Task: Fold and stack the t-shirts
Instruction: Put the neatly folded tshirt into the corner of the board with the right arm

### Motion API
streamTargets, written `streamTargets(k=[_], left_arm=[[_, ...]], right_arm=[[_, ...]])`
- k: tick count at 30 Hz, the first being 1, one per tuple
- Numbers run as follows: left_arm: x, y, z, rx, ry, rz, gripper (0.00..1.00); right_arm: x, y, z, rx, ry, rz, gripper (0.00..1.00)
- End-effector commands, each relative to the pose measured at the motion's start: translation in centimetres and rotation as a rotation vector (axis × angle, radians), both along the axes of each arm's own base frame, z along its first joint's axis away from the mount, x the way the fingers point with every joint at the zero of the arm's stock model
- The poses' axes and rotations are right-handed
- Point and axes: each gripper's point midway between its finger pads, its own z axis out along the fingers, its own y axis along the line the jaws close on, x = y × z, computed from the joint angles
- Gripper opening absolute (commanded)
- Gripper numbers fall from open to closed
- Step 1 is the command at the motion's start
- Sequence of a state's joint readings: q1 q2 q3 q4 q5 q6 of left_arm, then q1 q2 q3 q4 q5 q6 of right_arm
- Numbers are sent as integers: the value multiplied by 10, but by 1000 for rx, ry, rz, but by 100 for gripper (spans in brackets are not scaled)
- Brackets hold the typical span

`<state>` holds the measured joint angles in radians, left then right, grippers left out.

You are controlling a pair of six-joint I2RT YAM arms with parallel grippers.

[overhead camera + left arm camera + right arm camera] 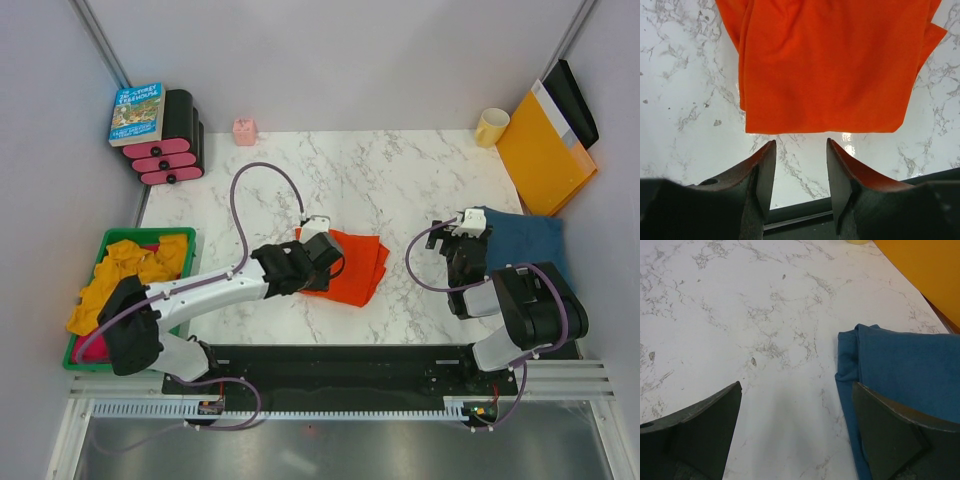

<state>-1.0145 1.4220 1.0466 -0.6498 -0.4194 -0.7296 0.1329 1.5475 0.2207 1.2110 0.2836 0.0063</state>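
Top: we see the orange t-shirt [352, 266] folded mid-table and the blue t-shirt [527, 240] folded at right, well apart, so stacking is left.
Left wrist: left gripper [800, 146] parted, empty, near the orange hem.
Right wrist: right gripper [797, 389] spread wide, empty, at the blue edge.

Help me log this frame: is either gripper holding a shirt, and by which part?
Nothing is held. The left gripper is open, just short of the orange t-shirt; the right gripper is wide open at the edge of the blue t-shirt.
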Motion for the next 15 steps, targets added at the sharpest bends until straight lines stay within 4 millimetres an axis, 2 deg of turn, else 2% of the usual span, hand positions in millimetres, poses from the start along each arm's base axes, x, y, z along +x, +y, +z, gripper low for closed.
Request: streamTargets(k=[1,2,3,4,6,7,10,12,13,14,15], left_arm=[[2,-13,11,97,-19,27,52],[-5,-19,12,154,-28,0,53],[2,-17,6,265,-63,20,53],[1,-13,24,352,-68,28,57],[2,-13,34,415,-99,91,65],[3,-15,35,447,-87,109,73],[4,-23,37,376,-87,147,84],[5,-38,35,270,-78,137,87],[5,-37,35,238,-74,132,88],[8,-42,33,197,-70,126,89],[8,-40,27,196,-63,124,90]], right_arm=[[2,3,11,24,-43,9,98],[2,3,10,24,-38,9,98],[2,2,9,24,-38,8,98],[2,2,11,24,-41,8,98],[2,3,10,24,-40,9,98],[2,2,11,24,-41,6,98],[6,18,9,1,-19,117,98],[6,17,10,2,-26,119,98],[6,17,15,3,-40,125,98],[17,25,33,-3,-68,164,98],[16,33,21,-32,58,222,98]])
